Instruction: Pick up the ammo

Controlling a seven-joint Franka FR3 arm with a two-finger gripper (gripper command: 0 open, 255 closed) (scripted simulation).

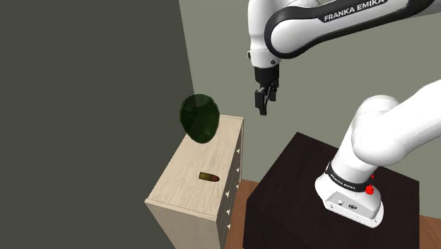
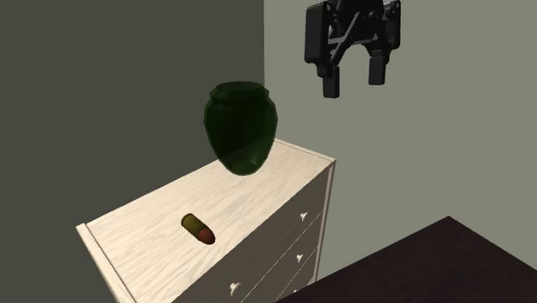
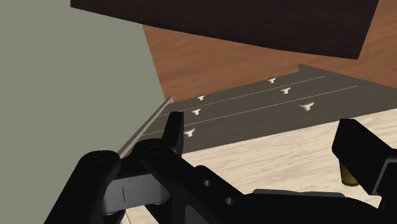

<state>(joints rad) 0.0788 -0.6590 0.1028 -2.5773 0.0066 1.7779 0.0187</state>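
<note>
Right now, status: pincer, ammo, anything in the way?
Pincer open, empty, high. Cartridge lying flat on dresser top, untouched. Dark green vase beside it, apart.

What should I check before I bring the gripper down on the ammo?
1. The fingers open and empty: ok, they stand apart.
2. The ammo in sight: ok, it lies on its side on the dresser top.
3. The gripper lined up over the ammo: not ok, it hangs high and off to one side.
4. The green vase clear of the ammo: ok, it stands apart at the other end.
5. The fingers turned to span the ammo's narrow side: cannot tell.
</note>
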